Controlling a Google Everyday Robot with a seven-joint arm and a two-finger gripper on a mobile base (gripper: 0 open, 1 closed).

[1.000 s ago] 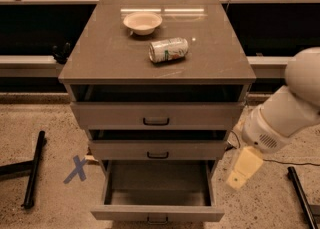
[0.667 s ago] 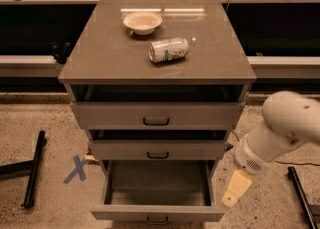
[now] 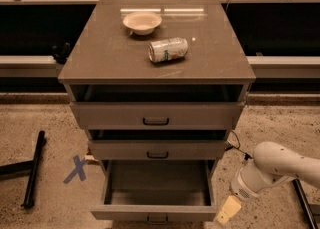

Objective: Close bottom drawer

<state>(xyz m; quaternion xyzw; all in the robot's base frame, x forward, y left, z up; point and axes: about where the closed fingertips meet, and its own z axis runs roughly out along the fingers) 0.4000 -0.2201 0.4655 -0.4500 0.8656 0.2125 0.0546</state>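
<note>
The pincer (image 3: 228, 209), whose spread I cannot tell, has dropped lower to sit just beside the right front corner of the bottom drawer (image 3: 130, 213), still pulled wide out at the foot of the cabinet (image 3: 100, 58), so pushing looks imminent

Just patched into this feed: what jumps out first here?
The bottom drawer stands pulled far out at the foot of the cabinet. The gripper hangs low by the drawer's right front corner, on a white arm. On the cabinet top a drink can lies on its side, a white bowl behind it.
</note>
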